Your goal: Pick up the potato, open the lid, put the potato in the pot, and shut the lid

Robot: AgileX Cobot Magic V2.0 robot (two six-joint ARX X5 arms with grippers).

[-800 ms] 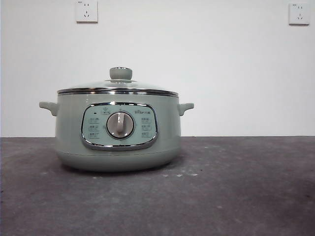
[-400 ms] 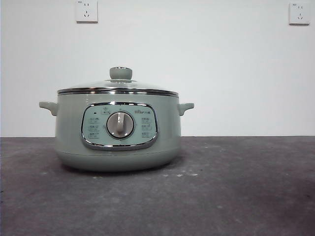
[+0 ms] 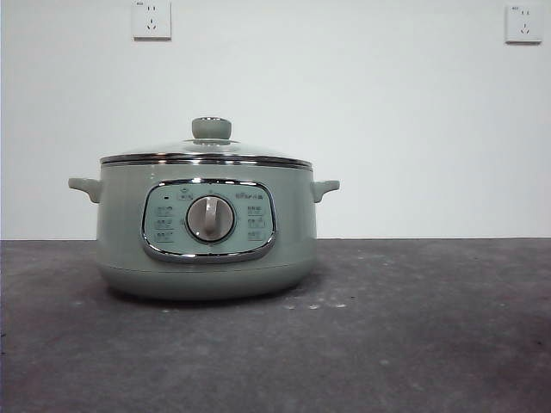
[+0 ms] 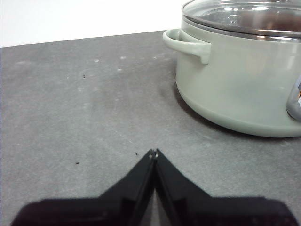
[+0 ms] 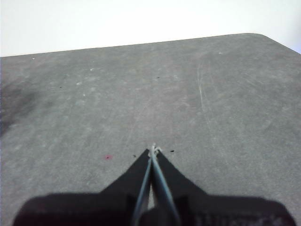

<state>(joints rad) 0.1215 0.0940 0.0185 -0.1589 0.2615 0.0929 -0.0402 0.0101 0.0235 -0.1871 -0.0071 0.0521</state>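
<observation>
I see sage-green pot (image 3: 120,241), clear lid (image 3: 207,151) with steel rim, green knob; dark grey speckled table (image 3: 413,344); white wall (image 3: 387,129).

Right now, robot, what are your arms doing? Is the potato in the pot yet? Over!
Left tool shut, near pot. Right tool shut over bare table. Lid on pot. No potato in view; can't tell if inside.

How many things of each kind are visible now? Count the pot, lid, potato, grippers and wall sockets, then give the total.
pot: 1
lid: 1
potato: 0 in view
left gripper: 1
right gripper: 1
wall sockets: 2
Total: 6
</observation>
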